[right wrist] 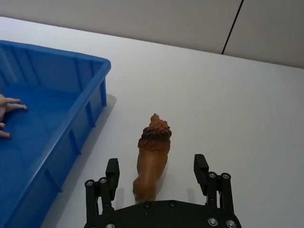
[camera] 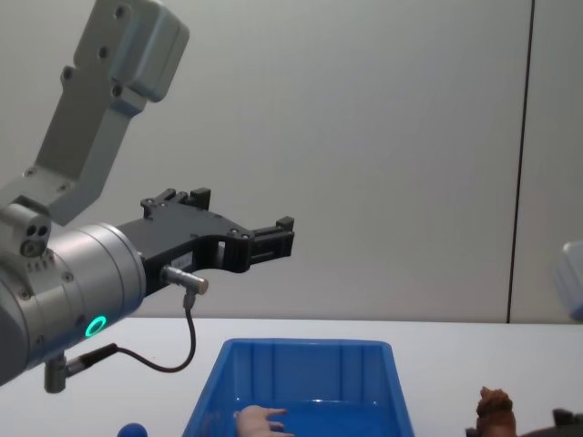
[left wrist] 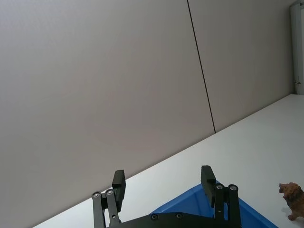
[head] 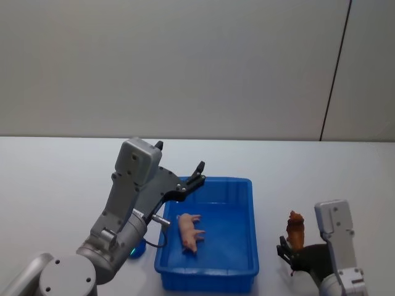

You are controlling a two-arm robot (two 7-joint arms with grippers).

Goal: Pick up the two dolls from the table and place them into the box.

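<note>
Reddish-brown doll (right wrist: 153, 159) is standing just right of the box (right wrist: 57, 52) between the right gripper's (right wrist: 156, 164) spread jaws, which should be closing centred on its flanks; pink doll (head: 190, 232) is lying inside, left gripper (left wrist: 162, 178) hovering above, spread and empty.

Our left arm (head: 123, 209) reaches up from 7 o'clock in the head view, elbow bent. It carries the left claw (left wrist: 163, 176) high and roughly level, aimed toward 2 o'clock with its fingers (left wrist: 118, 183) spread wide. Our right arm (head: 336, 231) sits at 5 o'clock. The right claw (right wrist: 156, 164) is held low, its fingers (right wrist: 112, 170) parted as well.
</note>
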